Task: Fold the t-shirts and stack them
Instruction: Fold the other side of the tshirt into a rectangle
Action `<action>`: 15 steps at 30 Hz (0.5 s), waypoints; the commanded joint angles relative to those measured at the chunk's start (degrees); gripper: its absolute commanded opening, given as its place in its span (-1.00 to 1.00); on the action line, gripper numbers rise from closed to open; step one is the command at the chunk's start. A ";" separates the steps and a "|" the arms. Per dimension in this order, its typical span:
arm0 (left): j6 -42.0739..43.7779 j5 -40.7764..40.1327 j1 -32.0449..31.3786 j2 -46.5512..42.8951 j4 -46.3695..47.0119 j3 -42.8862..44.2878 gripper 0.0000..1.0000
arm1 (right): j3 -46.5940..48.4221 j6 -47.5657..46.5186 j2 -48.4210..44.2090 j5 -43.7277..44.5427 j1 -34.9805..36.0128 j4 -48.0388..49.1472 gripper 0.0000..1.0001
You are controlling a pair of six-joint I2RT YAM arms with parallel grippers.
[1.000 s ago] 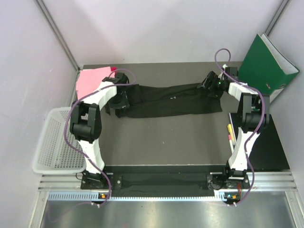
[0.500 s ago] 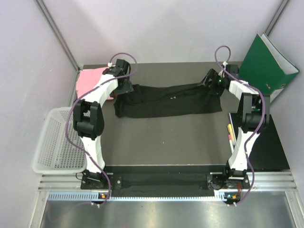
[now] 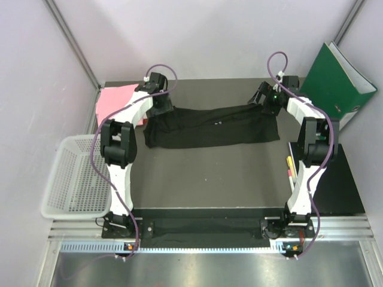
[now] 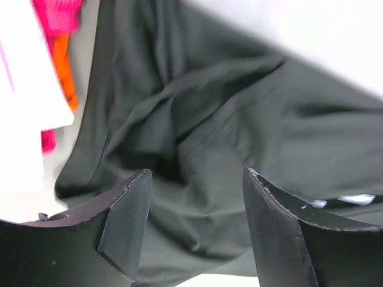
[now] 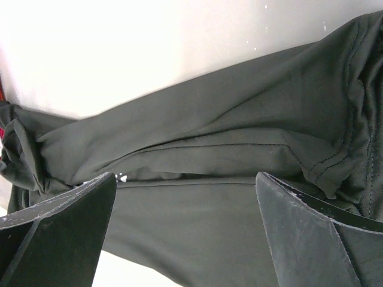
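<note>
The likeliest trouble lay at the left end of the black t-shirt (image 3: pixel 212 127), which sprawled as a long band across the upper middle of the tabletop (image 3: pixel 209 179). That end was rumpled into several overlapping folds, so a pinch there could catch only the top layer or a stray ridge, and a fold made from such a hold would probably come out crooked. If one arm took more cloth than the other, the band could also skew or drag toward the light pink t-shirt (image 3: pixel 115 100), which lay just beside it in the upper left corner. The right end looked flatter, though its seam was doubled over near the edge and might slip out of a shallow grasp. The left gripper (image 3: pixel 160 107) stood over the creased end with its fingers (image 4: pixel 122 221) spread apart, holding nothing and with dark cloth showing in the gap between them. The right gripper (image 3: pixel 267 103) was over the opposite end with its jaws wide apart, likewise empty. Neither fingertip touched the fabric.
</note>
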 commanded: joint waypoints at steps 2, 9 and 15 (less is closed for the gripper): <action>1.84 0.94 0.12 2.07 1.87 5.68 0.40 | 2.19 -0.95 -0.11 -0.56 0.48 0.44 0.99; 2.90 -1.25 0.12 2.42 3.37 5.41 0.36 | 1.66 -0.96 0.25 -0.74 0.48 0.09 0.99; 3.42 -2.66 0.12 4.88 2.05 6.03 0.33 | 0.52 -0.78 0.42 -0.82 0.48 0.53 0.99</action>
